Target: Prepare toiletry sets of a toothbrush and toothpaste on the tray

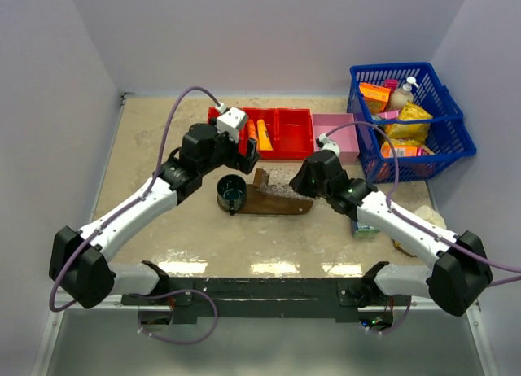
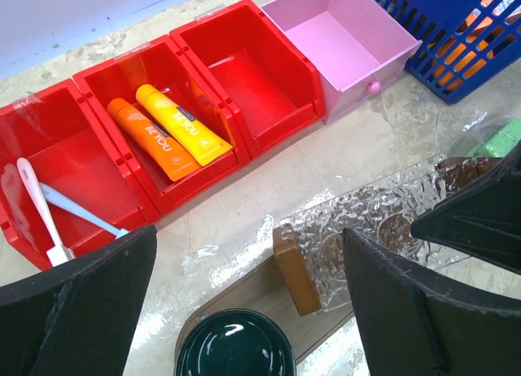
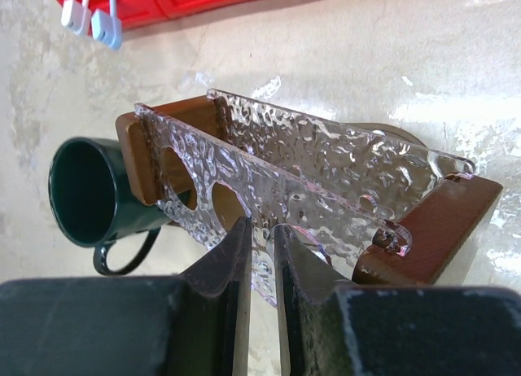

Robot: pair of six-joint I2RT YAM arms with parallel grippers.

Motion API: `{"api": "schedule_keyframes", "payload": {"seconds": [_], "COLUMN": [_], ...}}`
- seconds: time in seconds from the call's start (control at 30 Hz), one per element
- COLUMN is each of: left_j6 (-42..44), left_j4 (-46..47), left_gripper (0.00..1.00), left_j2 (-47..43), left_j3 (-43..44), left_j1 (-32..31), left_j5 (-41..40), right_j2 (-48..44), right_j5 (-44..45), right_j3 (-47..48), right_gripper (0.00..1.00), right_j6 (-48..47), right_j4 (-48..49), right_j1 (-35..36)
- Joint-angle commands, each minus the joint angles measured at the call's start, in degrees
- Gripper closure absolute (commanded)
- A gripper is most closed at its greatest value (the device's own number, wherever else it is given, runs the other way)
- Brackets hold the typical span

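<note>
Left gripper [image 2: 250,250] is spread as wide as it goes with nothing between its fingers, hanging over the table above the dark green mug [image 2: 236,343], just in front of the red three-compartment bin [image 2: 269,107]. In the bin's middle compartment lie the two toothpaste tubes [image 2: 151,140], the deep orange one pressed side by side against the yellower one. The compartment at the left of the left wrist view holds two toothbrushes [image 2: 39,205], one white and one pale blue, lying at an angle to each other with their heads toward the bin's front wall. Over to the right gripper [image 3: 260,238]: its fingers are drawn almost together and pinch the near edge of a clear dimpled plate [image 3: 326,172], a panel with round holes that spans two wooden blocks. That plate is held at a slant above the tray [image 1: 281,203], the dark brown board in the middle of the table, in front of the bin, with the mug just beside its left end. Beside the bin stands the pink box [image 1: 335,136], and beyond that, at the table's far right, the blue basket [image 1: 456,140] full of packets.
</note>
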Motion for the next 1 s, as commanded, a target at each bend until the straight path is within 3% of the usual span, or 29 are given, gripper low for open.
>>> {"api": "schedule_keyframes", "payload": {"seconds": [0.0, 0.4, 0.97], "left_j6": [2.0, 2.7, 3.0], "left_j4": [2.2, 1.8, 1.4], "left_gripper": [0.00, 0.00, 0.00], "left_j2": [-2.3, -2.7, -2.7], "left_j3": [0.1, 0.3, 0.6], "left_j1": [0.3, 0.5, 0.4], "left_j5": [-1.7, -2.1, -2.5], "right_j2": [-1.6, 1.1, 5.4], "right_j5": [-6.5, -18.4, -25.0], "right_j3": [2.3, 3.1, 1.1], "right_gripper": [1.00, 1.00, 1.00], "right_j6": [-3.2, -7.0, -7.0], "right_j4": [1.3, 0.6, 5.9], "right_j1": [-2.0, -5.6, -9.0]}}
